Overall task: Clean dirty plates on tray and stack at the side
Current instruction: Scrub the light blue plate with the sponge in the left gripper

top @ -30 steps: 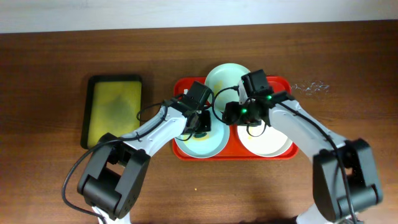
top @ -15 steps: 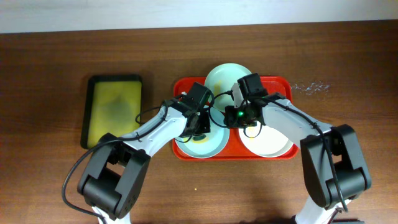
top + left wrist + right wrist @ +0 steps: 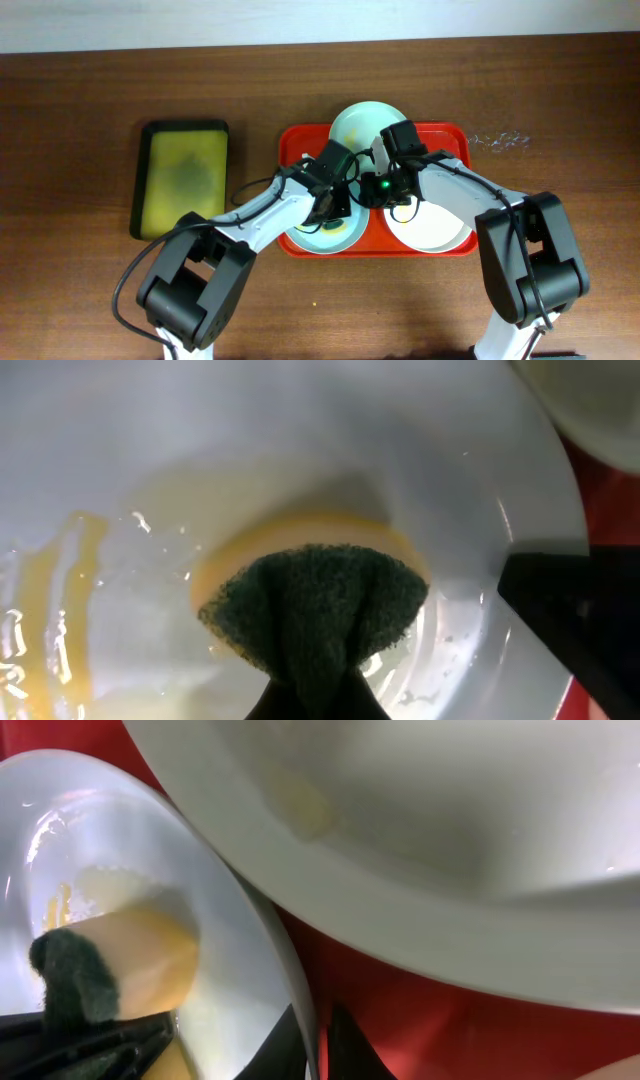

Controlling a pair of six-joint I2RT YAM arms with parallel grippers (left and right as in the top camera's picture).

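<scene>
The red tray (image 3: 455,140) holds three plates: pale green (image 3: 355,125) at the back, pale blue (image 3: 318,236) front left, white (image 3: 430,228) front right. My left gripper (image 3: 335,205) is shut on a yellow sponge with a dark green scourer (image 3: 310,595) and presses it on the pale blue plate (image 3: 250,440), beside a yellow smear (image 3: 70,580). My right gripper (image 3: 315,1045) is shut on that plate's right rim (image 3: 260,930). It also shows in the overhead view (image 3: 368,190). The pale green plate (image 3: 450,810) carries a yellow smear (image 3: 300,805).
A black-rimmed yellowish tray (image 3: 185,178) lies on the brown table to the left of the red tray. A small clear scrap (image 3: 500,140) lies right of the red tray. Both arms cross over the red tray's middle.
My left gripper has slid right across the pale blue plate with the sponge. My right gripper has come down and closed on that plate's right rim.
</scene>
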